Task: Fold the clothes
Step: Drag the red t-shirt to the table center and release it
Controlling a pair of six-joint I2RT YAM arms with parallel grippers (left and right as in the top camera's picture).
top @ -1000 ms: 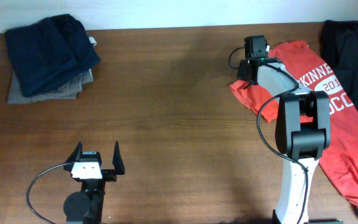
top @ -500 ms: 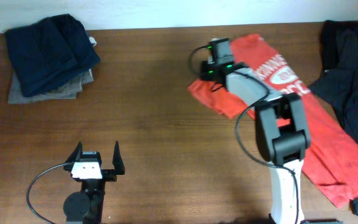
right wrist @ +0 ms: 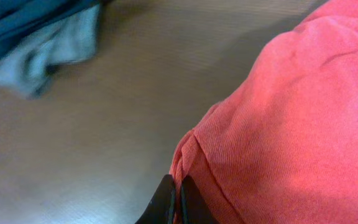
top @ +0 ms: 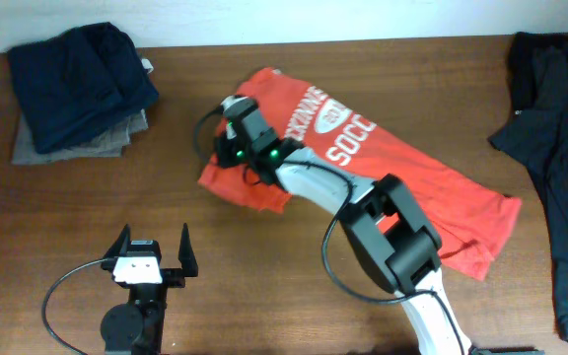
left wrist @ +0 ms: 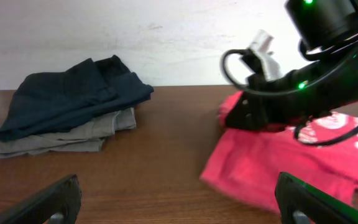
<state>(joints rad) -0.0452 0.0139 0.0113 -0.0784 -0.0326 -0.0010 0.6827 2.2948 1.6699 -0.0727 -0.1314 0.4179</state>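
The clothes in hand are a red-orange T-shirt [top: 402, 168] with white lettering, spread slantwise over the middle and right of the table. My right gripper [top: 227, 138] is at the shirt's left edge, shut on a pinched fold of the red cloth [right wrist: 278, 124]. In the right wrist view, the two dark fingers [right wrist: 166, 202] press together on that fold. My left gripper [top: 155, 232] stands open near the front left, apart from the shirt. Between its wide fingers [left wrist: 55, 199] is only bare wood, with the shirt's corner [left wrist: 247, 168] ahead to the right.
A folded stack of dark blue and grey garments [top: 82, 84] sits at the back left; the left wrist view shows this stack [left wrist: 73, 102] too. A dark garment [top: 560, 148] lies loose along the right edge. The right arm [top: 392, 237] crosses over the shirt.
My right gripper has dragged the red shirt leftward from the table's far right toward the middle. The left arm has not moved.
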